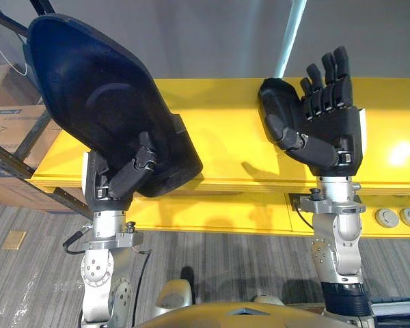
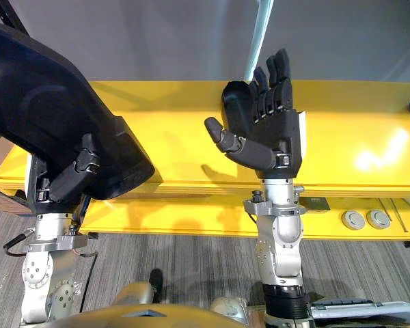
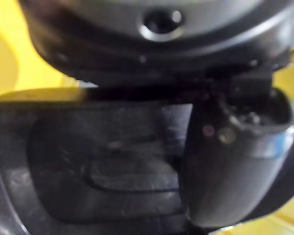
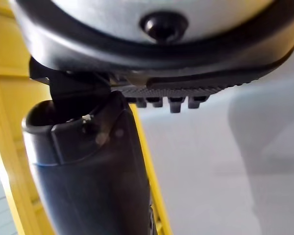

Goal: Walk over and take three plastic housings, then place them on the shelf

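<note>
Gripping dark plastic housing point(image 1: 102, 102) w/ thumb, left hand point(image 1: 126, 174) holds it by yellow shelf point(image 1: 225, 137); right hand point(image 1: 314, 130) splayed, empty

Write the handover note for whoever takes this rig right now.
Left robot hand: shut on a dark housing, thumb curled over its lower edge, holding it up before the left end of the yellow shelf.
Right robot hand: open, raised, holding nothing.
Done: one housing picked up and brought to the shelf.
Left: set this housing down on the shelf, then bring the others. How many have already been placed cannot be told from here.
</note>
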You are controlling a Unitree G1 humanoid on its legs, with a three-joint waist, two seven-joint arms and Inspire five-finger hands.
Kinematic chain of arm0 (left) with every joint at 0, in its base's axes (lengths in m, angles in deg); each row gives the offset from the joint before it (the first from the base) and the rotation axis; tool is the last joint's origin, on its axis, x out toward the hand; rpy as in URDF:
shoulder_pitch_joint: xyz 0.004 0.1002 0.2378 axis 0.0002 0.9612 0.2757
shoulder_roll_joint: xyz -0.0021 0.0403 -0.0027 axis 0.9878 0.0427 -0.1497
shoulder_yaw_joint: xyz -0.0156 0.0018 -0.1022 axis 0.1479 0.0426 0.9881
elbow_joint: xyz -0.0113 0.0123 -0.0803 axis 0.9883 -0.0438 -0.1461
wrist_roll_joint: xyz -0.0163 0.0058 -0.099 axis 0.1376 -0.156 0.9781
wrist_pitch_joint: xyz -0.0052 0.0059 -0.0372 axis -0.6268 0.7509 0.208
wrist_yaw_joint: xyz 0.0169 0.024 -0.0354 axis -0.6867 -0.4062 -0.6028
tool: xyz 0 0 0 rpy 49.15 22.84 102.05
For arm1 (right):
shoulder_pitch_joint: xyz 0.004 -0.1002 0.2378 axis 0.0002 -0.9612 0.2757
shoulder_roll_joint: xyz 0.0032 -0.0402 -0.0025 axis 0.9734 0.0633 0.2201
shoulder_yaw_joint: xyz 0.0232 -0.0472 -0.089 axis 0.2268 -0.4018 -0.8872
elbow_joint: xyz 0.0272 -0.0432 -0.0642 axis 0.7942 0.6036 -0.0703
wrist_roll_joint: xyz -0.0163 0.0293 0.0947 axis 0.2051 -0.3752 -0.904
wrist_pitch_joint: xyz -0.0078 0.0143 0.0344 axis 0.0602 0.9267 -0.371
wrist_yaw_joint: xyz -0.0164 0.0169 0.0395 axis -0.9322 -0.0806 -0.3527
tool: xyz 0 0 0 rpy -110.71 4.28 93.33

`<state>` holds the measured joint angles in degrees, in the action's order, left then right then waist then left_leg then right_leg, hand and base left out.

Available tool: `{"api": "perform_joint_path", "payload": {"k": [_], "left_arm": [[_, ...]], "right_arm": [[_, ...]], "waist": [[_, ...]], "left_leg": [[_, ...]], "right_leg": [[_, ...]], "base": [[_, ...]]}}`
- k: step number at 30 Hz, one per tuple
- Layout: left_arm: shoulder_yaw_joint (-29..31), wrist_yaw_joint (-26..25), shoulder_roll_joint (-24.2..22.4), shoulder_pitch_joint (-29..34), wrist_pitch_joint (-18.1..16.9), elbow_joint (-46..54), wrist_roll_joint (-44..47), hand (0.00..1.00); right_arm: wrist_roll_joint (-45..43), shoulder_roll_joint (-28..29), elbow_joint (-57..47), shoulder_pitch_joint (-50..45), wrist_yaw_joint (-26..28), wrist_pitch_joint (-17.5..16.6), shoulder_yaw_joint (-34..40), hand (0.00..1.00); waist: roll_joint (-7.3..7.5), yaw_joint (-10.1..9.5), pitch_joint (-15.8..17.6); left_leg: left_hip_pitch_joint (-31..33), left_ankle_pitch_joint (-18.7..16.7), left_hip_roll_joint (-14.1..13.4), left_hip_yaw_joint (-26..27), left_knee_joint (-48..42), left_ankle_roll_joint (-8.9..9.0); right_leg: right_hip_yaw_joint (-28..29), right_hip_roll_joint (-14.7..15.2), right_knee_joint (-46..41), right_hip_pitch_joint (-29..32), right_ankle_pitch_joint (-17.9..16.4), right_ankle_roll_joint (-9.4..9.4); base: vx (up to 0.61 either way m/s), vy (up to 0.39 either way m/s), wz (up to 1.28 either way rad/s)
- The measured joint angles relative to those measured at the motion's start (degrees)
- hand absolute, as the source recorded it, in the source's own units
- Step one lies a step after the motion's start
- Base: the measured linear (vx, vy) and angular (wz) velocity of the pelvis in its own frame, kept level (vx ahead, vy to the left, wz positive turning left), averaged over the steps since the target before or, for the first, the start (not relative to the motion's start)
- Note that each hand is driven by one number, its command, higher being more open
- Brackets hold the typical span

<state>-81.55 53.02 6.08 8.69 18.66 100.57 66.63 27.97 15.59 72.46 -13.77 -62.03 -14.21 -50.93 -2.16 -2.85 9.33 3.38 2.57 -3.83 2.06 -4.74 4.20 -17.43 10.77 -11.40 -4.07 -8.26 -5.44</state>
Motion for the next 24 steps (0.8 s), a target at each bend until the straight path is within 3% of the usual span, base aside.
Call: {"api": "perform_joint_path", "payload": {"k": [6, 8, 12, 17, 20, 24], "left_arm": [[0.5, 2.2, 3.8, -0.8, 3.0, 2.3, -2.5, 0.0], [1.8, 2.3, 6.1, -3.8, 5.0, 2.1, -2.7, 0.0], [2.7, 2.4, 8.2, -10.7, 6.8, -2.1, -2.3, 0.0], [1.2, -0.9, 10.2, -19.2, 9.4, -15.9, -2.4, 0.0], [1.3, -4.7, 12.8, -23.2, 12.7, -25.5, -2.0, 0.0], [1.8, -5.6, 13.8, -27.1, 16.2, -30.9, 6.0, 0.0]], "right_arm": [[-0.2, 0.0, 0.2, -1.5, -0.7, 0.0, -1.4, 1.0], [-0.2, 0.0, 0.2, -2.4, -0.2, 0.0, -1.7, 1.0], [-0.6, 0.0, 1.2, -3.4, 1.7, 0.8, -2.7, 1.0], [-0.2, -1.7, 4.1, -2.2, 4.1, 2.5, -7.9, 1.0], [-0.2, -4.2, 5.8, 0.6, 5.5, 4.8, -10.4, 1.0], [-0.7, -5.4, 6.1, 1.6, 7.0, 7.9, -10.8, 1.0]], "waist": [[-0.37, 1.82, -0.2], [-0.5, 3.07, -0.3], [-0.52, 3.8, -0.3], [-1.22, 4.88, -0.7], [-1.4, 6.33, -0.8], [-1.5, 6.45, -0.9]], "left_leg": [[-4.0, 2.6, 2.2, 5.9, 6.8, -1.33], [-4.5, 3.9, 2.6, 7.0, 9.4, -1.81], [-4.6, 4.3, 3.0, 7.3, 9.6, -2.35], [-4.7, 4.5, 2.9, 7.6, 9.8, -2.27], [-4.2, 4.4, 2.9, 8.4, 9.8, -2.15], [-3.3, 4.6, 3.0, 9.2, 9.6, -2.31]], "right_leg": [[5.1, 2.4, 0.0, 2.5, 1.5, -2.35], [5.7, 2.4, 2.0, 2.8, 3.6, -3.13], [5.8, 2.3, 3.5, 2.3, 4.7, -3.44], [6.1, 2.2, 3.4, 2.7, 4.7, -3.43], [7.0, 2.2, 3.3, 3.9, 4.7, -3.42], [8.5, 2.2, 2.4, 5.8, 4.9, -3.49]], "base": [[-0.04, 0.106, -0.41], [0.02, 0.087, -0.23], [0.01, 0.021, -0.03], [-0.01, 0.004, -0.04], [-0.03, 0.022, -0.14], [0.01, 0.017, -0.12]]}}
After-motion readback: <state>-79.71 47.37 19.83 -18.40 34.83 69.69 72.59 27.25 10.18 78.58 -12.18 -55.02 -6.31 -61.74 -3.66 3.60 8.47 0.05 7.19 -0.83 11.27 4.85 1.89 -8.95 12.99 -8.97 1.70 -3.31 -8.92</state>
